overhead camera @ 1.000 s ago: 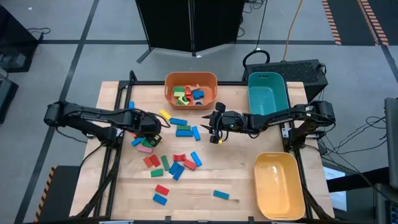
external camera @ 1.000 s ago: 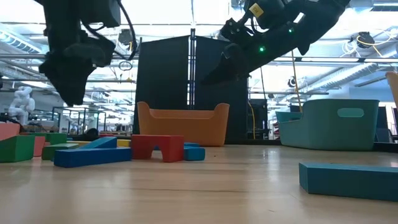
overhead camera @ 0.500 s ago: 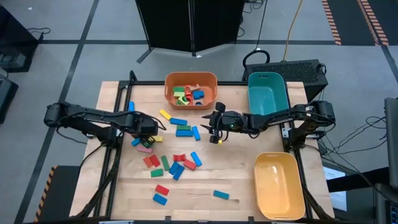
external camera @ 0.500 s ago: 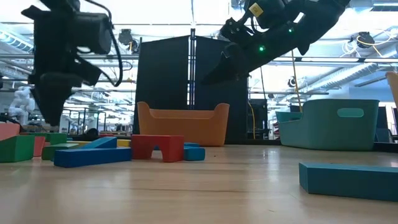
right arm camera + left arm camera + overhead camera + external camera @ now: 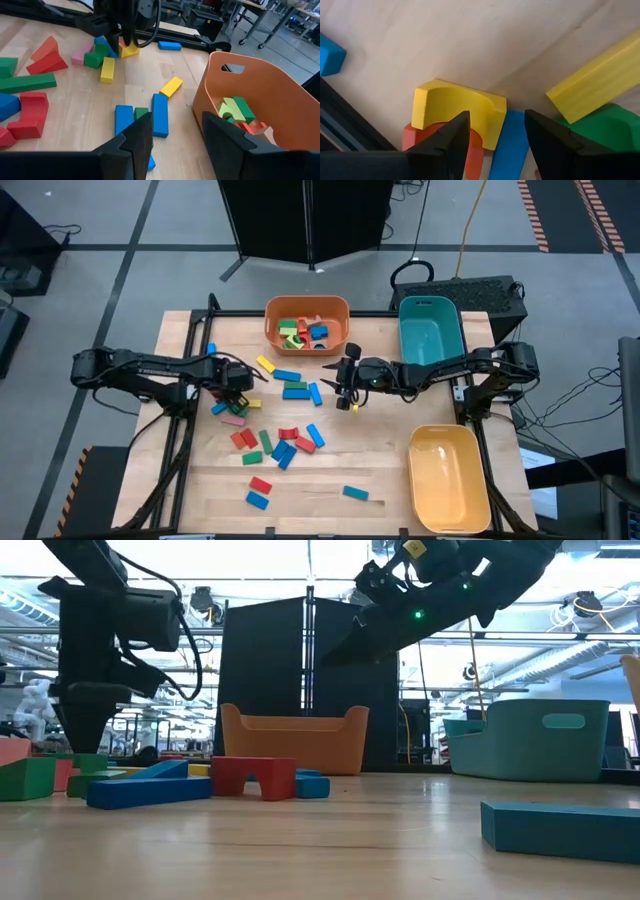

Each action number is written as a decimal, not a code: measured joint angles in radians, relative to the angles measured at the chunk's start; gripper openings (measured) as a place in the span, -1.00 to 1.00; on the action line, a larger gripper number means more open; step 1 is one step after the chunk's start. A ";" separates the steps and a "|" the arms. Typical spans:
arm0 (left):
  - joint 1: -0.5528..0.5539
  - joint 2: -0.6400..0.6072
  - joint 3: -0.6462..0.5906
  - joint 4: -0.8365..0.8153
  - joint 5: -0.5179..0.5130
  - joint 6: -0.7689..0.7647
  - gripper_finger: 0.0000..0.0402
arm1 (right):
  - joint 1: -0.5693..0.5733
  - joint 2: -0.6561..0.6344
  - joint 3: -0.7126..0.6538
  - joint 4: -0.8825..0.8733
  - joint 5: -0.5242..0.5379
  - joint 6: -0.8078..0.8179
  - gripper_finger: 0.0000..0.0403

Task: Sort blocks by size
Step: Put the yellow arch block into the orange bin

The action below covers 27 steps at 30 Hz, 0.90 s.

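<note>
Small flat rectangular wooden blocks in red, blue, green, yellow and pink lie scattered over the left and middle of the light wooden table, their long axes pointing in no common direction. More blocks lie in the orange plastic bin at the table's far edge. A blue bar lies alone near the front edge, long axis running roughly across the table. In the right wrist view a blue bar points up the picture beside the orange bin, with a short yellow bar just beyond it, set at an angle. The teal plastic bin and the yellow plastic bin stand on the right side.

The left gripper, fingers parted with nothing between them, points down over the left cluster. Directly below it, in the left wrist view, a yellow arch-shaped block lies partly over a red-orange block, beside a blue bar. A long yellow bar lies tilted across a green block. Compared with a second earlier, the left gripper has shifted slightly toward its own side of the table and stands lower in the low view.

The left arm reaches level from the left edge. The right gripper, open and empty, hangs raised above the table's middle in front of the orange bin, unchanged, its arm stretched from the right edge.
</note>
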 joint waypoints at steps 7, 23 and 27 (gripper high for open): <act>0.001 0.000 -0.004 0.006 0.014 -0.002 -0.20 | -0.010 0.000 0.000 0.007 0.000 -0.032 -0.22; 0.001 0.000 -0.002 0.014 -0.025 -0.030 -0.93 | -0.011 0.000 0.000 0.101 0.000 -0.149 -0.22; 0.001 0.001 0.010 0.015 -0.032 -0.030 -0.93 | -0.012 0.000 0.000 0.122 0.000 -0.185 -0.22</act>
